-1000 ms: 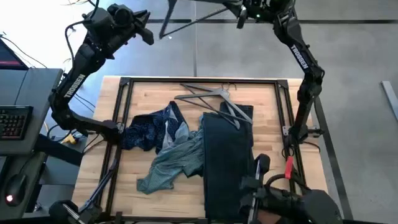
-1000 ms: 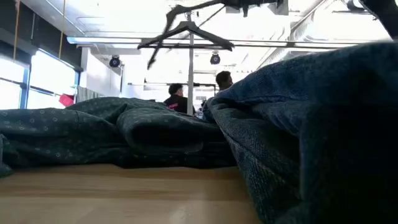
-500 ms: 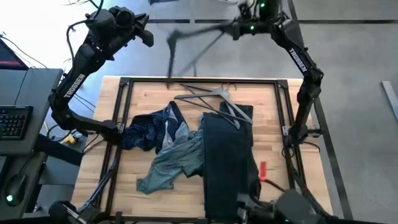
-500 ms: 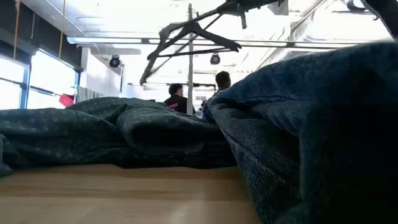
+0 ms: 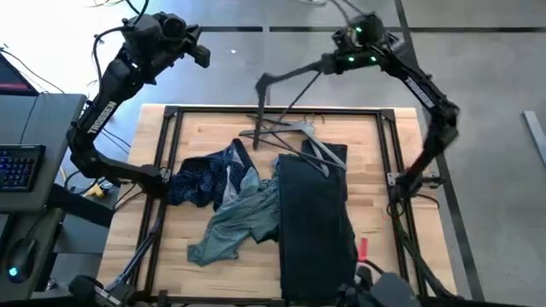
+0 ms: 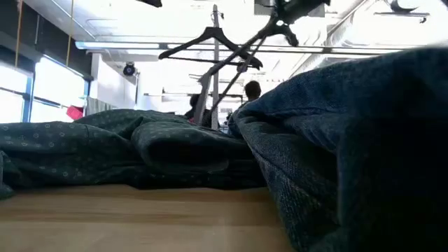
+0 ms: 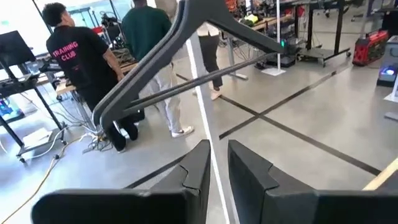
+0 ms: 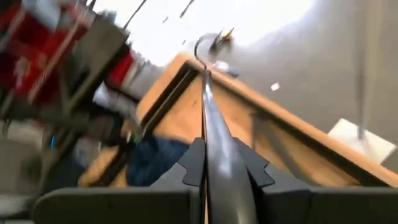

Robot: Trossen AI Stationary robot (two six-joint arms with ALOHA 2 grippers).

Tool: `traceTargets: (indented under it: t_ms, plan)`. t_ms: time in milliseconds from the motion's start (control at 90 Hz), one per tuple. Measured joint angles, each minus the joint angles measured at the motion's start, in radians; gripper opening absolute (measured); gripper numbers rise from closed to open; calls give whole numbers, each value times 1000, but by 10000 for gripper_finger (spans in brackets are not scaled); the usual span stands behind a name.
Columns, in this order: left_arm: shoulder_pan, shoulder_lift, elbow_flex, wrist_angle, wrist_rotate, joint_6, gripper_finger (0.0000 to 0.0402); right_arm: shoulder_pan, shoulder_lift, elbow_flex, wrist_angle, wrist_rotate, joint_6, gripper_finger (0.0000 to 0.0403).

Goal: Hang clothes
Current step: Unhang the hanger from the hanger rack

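Three clothes lie limp on the wooden table: black trousers (image 5: 316,217) stretched out at the right, a crumpled teal shirt (image 5: 232,228) against their left edge, and a navy dotted shirt (image 5: 205,175) left of centre. My right gripper (image 5: 328,62) is raised over the table's far edge, shut on a thin dark hanger (image 5: 286,75). My left gripper (image 5: 203,55) waits high beyond the far left corner; its fingers (image 7: 202,165) stand a narrow gap apart with nothing between them. My right gripper pinches the hanger's thin bar (image 8: 210,140) between its two fingers, the fingers lying along it. The bar runs straight away from the fingers to the hook (image 8: 206,45) at the far end. The hanger hangs clear of the table, tilted down toward the far edge.
Two more hangers (image 5: 286,130) (image 5: 320,155) lie on the far part of the table, one on the trousers' top. A black metal frame (image 5: 171,136) edges the table. A desk with a keyboard (image 5: 19,166) stands left. People (image 7: 81,68) stand in the room beyond.
My right gripper has come down and toward the table's near edge with the hanger. The hanger has swung and tipped: its free end, which stuck out to the left beyond the table, now dips toward the far edge.
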Motion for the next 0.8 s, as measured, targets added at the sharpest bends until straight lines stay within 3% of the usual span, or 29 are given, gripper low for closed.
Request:
traceTargets:
  t_ms: [144, 356, 467, 589, 800]
  plan:
    - [0, 0, 0, 3, 0, 7, 32, 40, -207, -423, 258, 93, 287, 21]
    - [0, 0, 0, 8, 0, 8, 32, 176, -429, -873, 561, 411, 728, 21]
    - [0, 0, 0, 14, 0, 7, 32, 228, -479, -1012, 592, 510, 833, 21]
    - [0, 0, 0, 13, 0, 7, 32, 245, -490, -1114, 631, 498, 852, 25]
    - [-1, 1, 0, 13, 24, -29, 32, 245, -486, -1192, 561, 501, 787, 124]
